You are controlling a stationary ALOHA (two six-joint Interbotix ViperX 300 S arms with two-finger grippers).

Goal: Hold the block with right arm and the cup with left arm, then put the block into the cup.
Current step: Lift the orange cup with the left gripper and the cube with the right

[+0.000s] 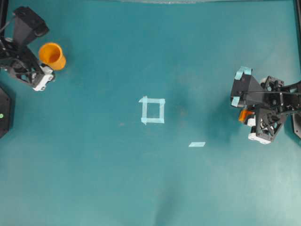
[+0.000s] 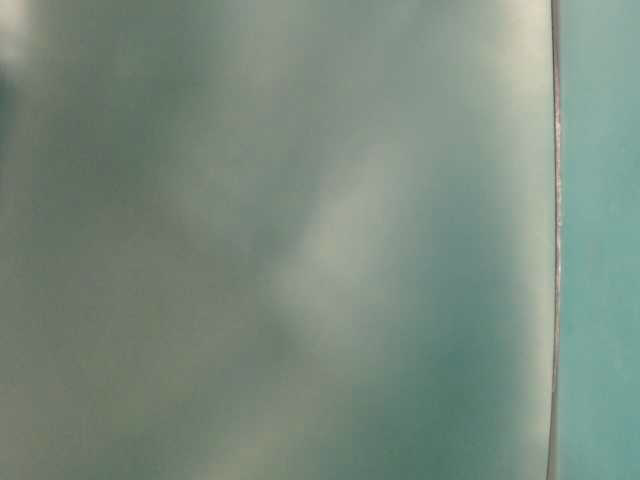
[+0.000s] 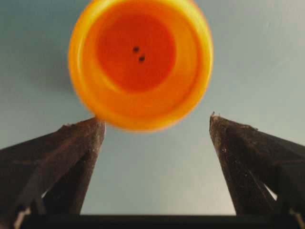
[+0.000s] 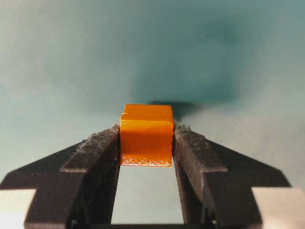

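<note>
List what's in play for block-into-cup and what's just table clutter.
In play:
- block, clamped in the right end effector
- cup, upright, not yet gripped
- left end effector, open beside the cup

Lying about:
- tape square at table centre
- loose tape strip nearby

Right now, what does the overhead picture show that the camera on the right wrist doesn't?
Only the overhead view shows the cup, the open left end effector beside it, and the tape square. Only the right wrist view shows the fingers pressed against both sides of the block. Both show the block in the right end effector and the teal table.
</note>
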